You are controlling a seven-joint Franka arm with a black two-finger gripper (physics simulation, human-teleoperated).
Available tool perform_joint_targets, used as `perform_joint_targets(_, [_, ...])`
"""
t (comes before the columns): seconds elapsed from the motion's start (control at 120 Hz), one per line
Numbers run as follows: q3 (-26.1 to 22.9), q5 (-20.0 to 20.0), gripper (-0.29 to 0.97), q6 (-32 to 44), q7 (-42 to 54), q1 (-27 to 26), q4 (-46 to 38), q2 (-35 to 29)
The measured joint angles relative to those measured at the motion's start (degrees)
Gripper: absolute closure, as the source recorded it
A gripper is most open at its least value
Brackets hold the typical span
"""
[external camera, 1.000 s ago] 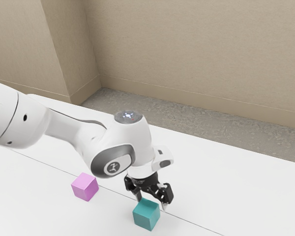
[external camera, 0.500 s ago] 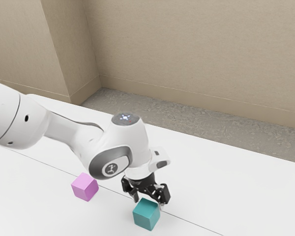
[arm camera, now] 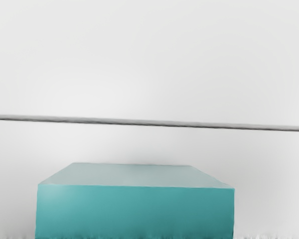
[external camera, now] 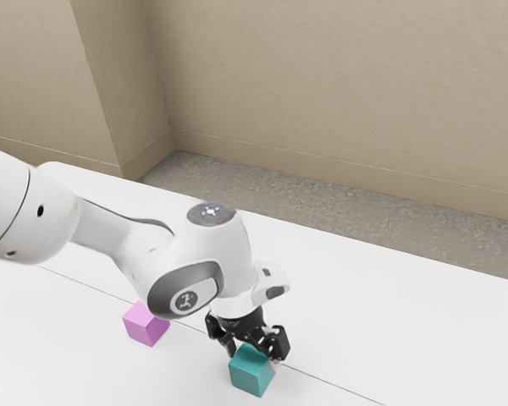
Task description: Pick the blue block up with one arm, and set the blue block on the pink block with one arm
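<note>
White arm [external camera: 110,241] reaching in from the exterior view's left over a white surface [external camera: 406,321]. The black gripper [external camera: 254,345] points down directly above the blue block [external camera: 252,376], its fingers apart and level with the block's upper edge, one on either side; contact with the block cannot be made out. The blue block, blue-green in colour, rests flat on the surface just beside a thin dark line [external camera: 330,386]. In the wrist view the same block [arm camera: 134,209] lies close beneath the hand, with the line [arm camera: 149,122] beyond it. The pink block [external camera: 142,326] sits on the surface towards the exterior view's left, apart from the blue block, partly covered by the arm.
</note>
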Motion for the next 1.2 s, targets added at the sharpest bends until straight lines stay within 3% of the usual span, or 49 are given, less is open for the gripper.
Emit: perform_joint_targets(1.2, [0.5,0.3,0.14,1.4,2.8,-0.2,-0.4,3.4])
